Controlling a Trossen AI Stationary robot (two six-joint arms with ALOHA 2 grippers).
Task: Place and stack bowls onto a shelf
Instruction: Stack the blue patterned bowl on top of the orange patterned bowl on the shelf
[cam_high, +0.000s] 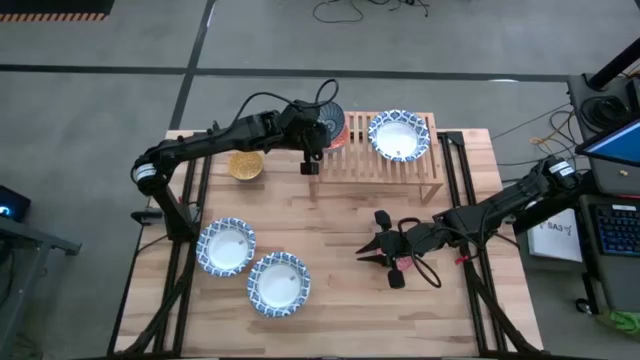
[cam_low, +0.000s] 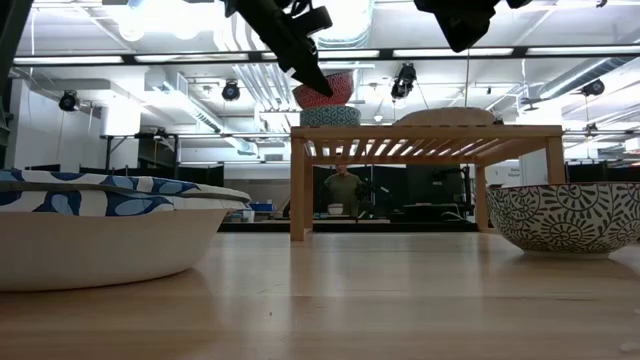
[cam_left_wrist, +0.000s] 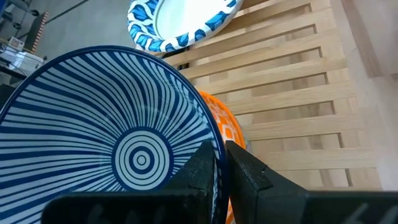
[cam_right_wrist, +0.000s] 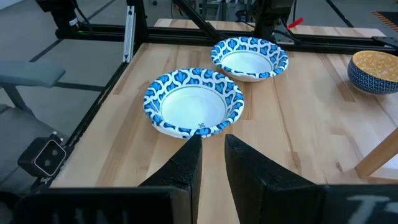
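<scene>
Left claw (cam_left_wrist: 219, 163) pinches striped bowl (cam_left_wrist: 112, 137) rim — above shelf (cam_left_wrist: 292, 93).

You look straight down from overhead; level across the tabletop; closely from the left wrist onto the shelf (cam_left_wrist: 298, 93); from the right wrist across the table (cam_right_wrist: 298, 143). All share it.

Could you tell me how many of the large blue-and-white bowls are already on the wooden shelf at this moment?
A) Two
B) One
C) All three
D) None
B: in the high view only one large blue-and-white bowl sits on the shelf, at its right end, while the other two rest on the table near its front left.
</scene>
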